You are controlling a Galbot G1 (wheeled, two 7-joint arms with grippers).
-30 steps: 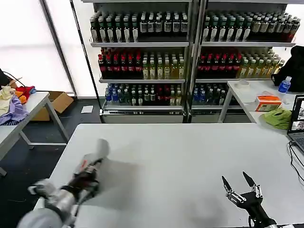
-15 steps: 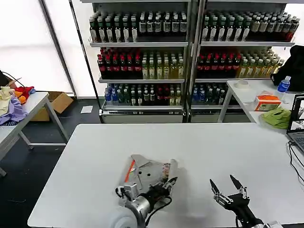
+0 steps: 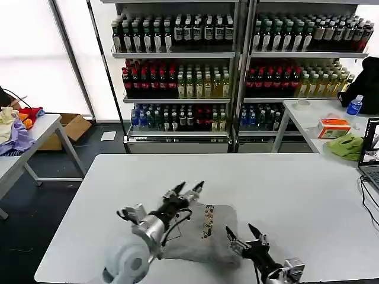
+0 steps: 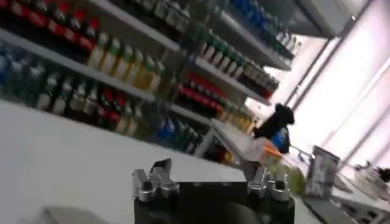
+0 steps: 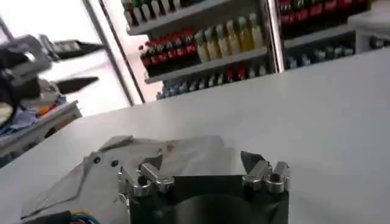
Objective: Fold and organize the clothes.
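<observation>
shirt (image 3: pixel 204 235) flat, print stripe (image 3: pixel 208 220) runs front-back | left gripper (image 3: pixel 188 188) spread above

The place looked like a lab mocked up as a shop. Behind the white table (image 3: pixel 296 183) stood metal shelves (image 3: pixel 237 56) packed with rows of drink bottles (image 3: pixel 177 83). Beside the shelves, side tables (image 3: pixel 314 118) held a laptop (image 3: pixel 372 151), and a cardboard box (image 3: pixel 71 127) sat on the floor.
</observation>
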